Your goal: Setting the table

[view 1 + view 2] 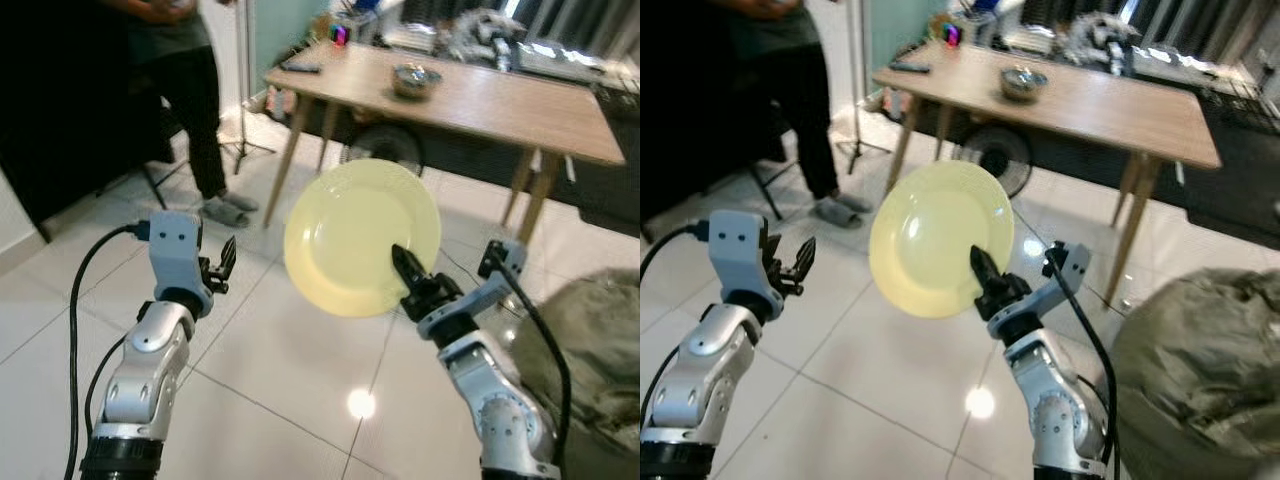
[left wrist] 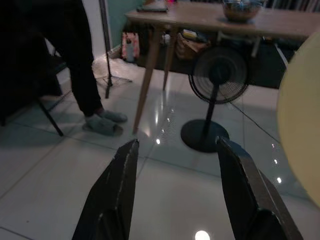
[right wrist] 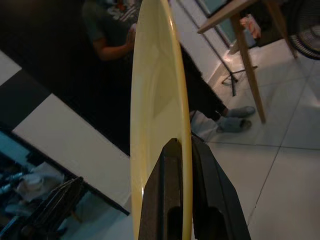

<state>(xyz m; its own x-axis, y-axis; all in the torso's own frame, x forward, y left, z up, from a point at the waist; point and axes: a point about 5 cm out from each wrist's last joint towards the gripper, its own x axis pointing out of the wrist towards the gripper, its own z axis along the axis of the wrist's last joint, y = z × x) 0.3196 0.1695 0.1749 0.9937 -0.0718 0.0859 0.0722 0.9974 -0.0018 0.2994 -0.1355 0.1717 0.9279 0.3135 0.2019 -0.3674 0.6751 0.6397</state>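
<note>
A pale yellow plate (image 1: 358, 236) is held up on edge in front of me, its face toward the camera. My right gripper (image 1: 405, 270) is shut on its lower right rim; in the right wrist view the black fingers (image 3: 172, 200) pinch the plate's edge (image 3: 157, 100). My left gripper (image 1: 226, 258) stands open and empty at the left, above the floor, its fingers (image 2: 120, 185) spread wide. Ahead stands a wooden table (image 1: 500, 100) with a small bowl (image 1: 415, 80) on it.
A person in dark trousers (image 1: 195, 110) stands at the far left by a tripod stand (image 1: 243, 130). A floor fan (image 2: 218, 95) sits under the table. A grey-green bundle (image 1: 1200, 370) lies at my right. White tiled floor (image 1: 280, 390) lies between me and the table.
</note>
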